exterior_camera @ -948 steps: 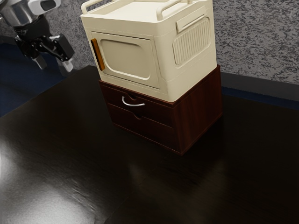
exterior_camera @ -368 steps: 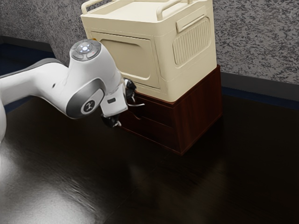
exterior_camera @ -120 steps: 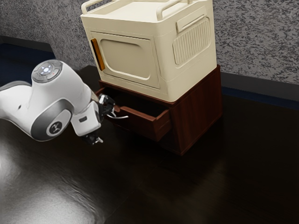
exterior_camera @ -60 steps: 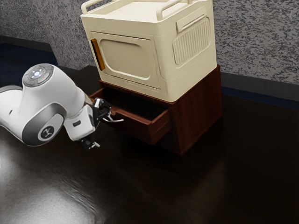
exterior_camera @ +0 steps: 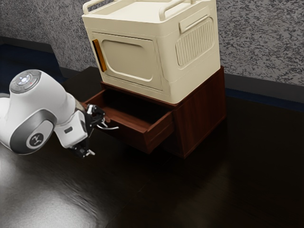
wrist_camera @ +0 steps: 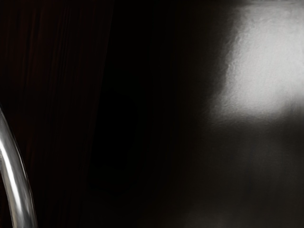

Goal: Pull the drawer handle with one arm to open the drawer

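drawer (exterior_camera: 127, 135): standing out from cabinet (exterior_camera: 201, 113) | end effector (exterior_camera: 97, 138): jaws spread apart, upper one by handle (exterior_camera: 111, 128) | cream box (exterior_camera: 189, 78): atop cabinet

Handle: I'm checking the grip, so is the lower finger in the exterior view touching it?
Apart: the exterior view shows a dark gap between the lower finger and the handle above it.

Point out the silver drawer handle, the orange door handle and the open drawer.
Silver drawer handle (wrist_camera: 18, 180): wrist view, curved bar.
Orange door handle (exterior_camera: 99, 55): exterior view, middle.
Open drawer (exterior_camera: 135, 138): exterior view, front panel.
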